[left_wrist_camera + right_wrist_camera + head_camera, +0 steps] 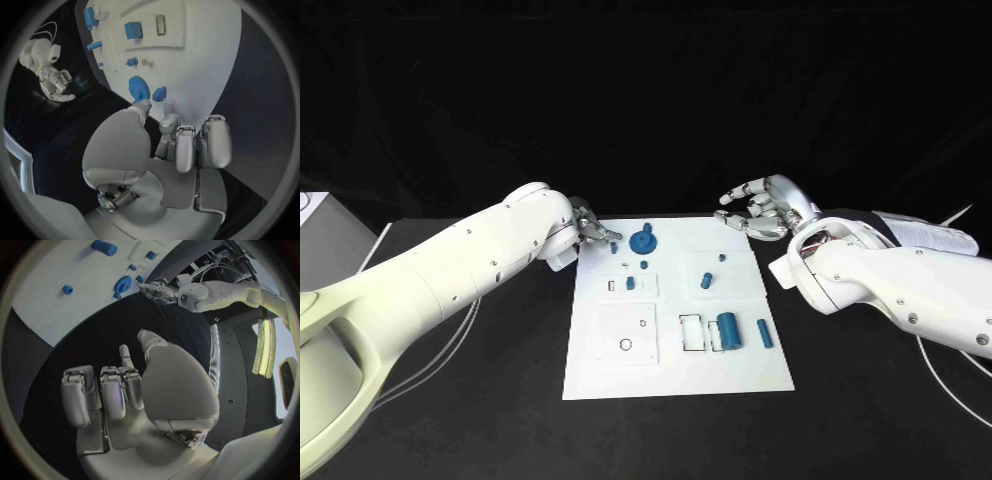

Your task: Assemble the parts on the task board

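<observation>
Blue gear [645,241] lies just beside left robot hand [589,228]

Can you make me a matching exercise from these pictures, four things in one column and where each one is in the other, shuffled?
Things:
1. round blue gear
2. big blue cylinder
3. left robot hand
4. right robot hand

Places:
A. over the bare table past the white board's far right corner
B. near part of the board, right side
C. at the board's far left corner
D. far edge of the board, beside the left robot hand

Pairs: 1-D, 2-B, 3-C, 4-A
</observation>
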